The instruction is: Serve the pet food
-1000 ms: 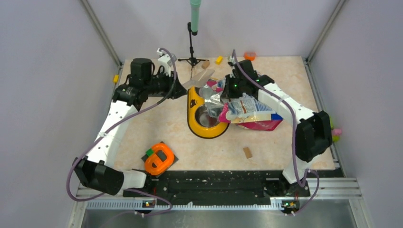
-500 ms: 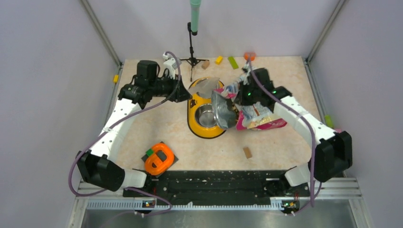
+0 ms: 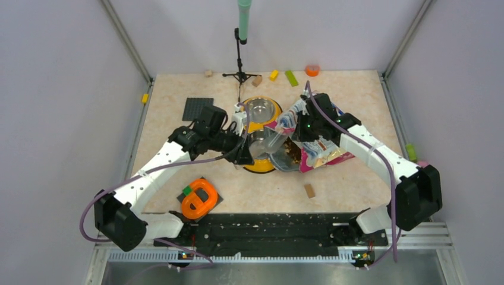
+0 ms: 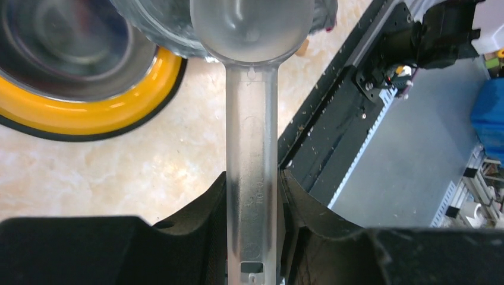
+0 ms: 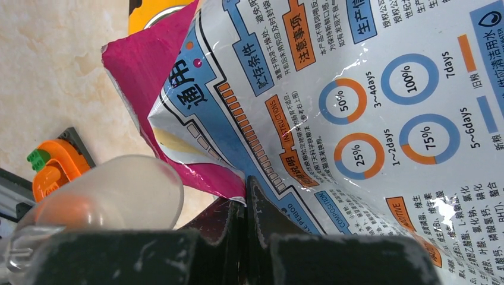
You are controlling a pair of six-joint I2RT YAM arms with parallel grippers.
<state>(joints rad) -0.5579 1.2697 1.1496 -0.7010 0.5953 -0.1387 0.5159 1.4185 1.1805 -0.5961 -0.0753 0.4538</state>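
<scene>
My left gripper (image 3: 242, 153) is shut on the handle of a clear plastic scoop (image 4: 252, 154). The scoop's bowl (image 3: 274, 142) reaches to the open mouth of the pink and blue-white pet food bag (image 3: 318, 151). Brown kibble (image 3: 291, 153) shows inside that mouth. My right gripper (image 3: 300, 122) is shut on the bag's torn top edge (image 5: 238, 178) and holds it up and tilted. The bag leans against the yellow feeder (image 3: 260, 166), which has two steel bowls (image 3: 261, 110). In the left wrist view the near steel bowl (image 4: 65, 41) lies left of the scoop.
An orange ring on a black plate (image 3: 199, 198) sits front left. A black baseplate (image 3: 197, 108) lies left of the feeder. A tan wooden block (image 3: 309, 190) lies in front of the bag. A microphone stand (image 3: 241, 74) and small coloured blocks (image 3: 291, 78) stand at the back.
My left arm swung from behind the feeder's left side to its near side, bringing the scoop to the bag's mouth. The bag's mouth now faces down-left and shows kibble.
</scene>
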